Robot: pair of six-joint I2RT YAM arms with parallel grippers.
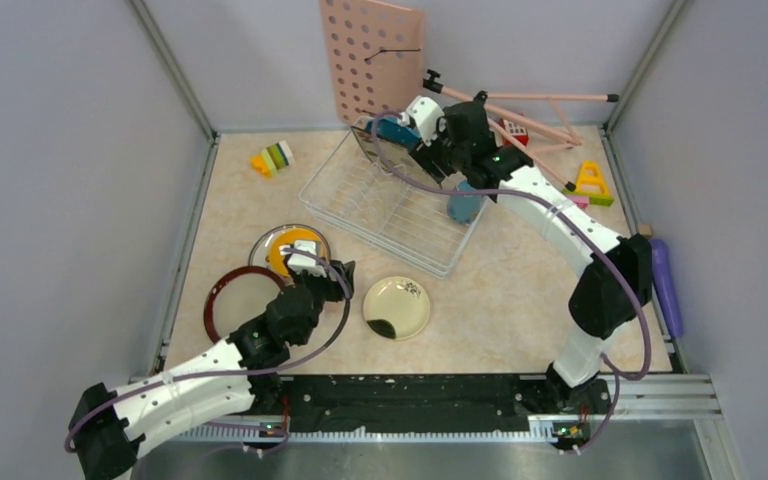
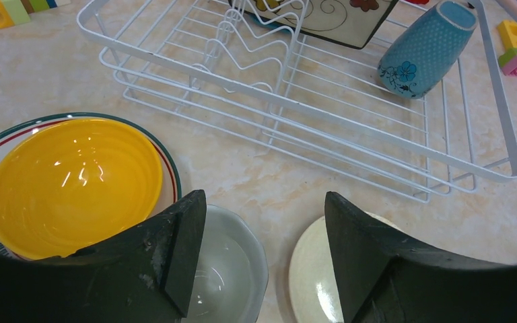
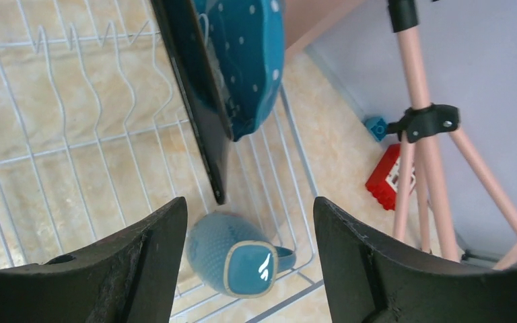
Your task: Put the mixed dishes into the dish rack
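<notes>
The white wire dish rack (image 1: 360, 205) stands at the back middle. A square flowered plate (image 2: 323, 20) and a teal polka-dot plate (image 3: 249, 60) stand upright in its far end. A blue cup (image 3: 235, 252) stands upside down at the rack's right edge. My right gripper (image 3: 250, 262) is open and empty above the cup. My left gripper (image 2: 262, 256) is open and empty, well above a small pale bowl (image 2: 232, 269). It sits between the orange-yellow bowl (image 2: 74, 185), which rests on a rimmed plate, and the cream plate with a black blotch (image 1: 396, 307). A dark-red-rimmed plate (image 1: 232, 300) lies at the left. No pink cup is in view.
A pink pegboard (image 1: 370, 60) leans on the back wall. A pink tripod (image 3: 410, 134) lies behind the rack, with a red block (image 3: 385, 178) by it. Toy blocks lie at the back left (image 1: 273, 158) and at the right (image 1: 592, 185). A purple object (image 1: 666, 285) lies along the right wall.
</notes>
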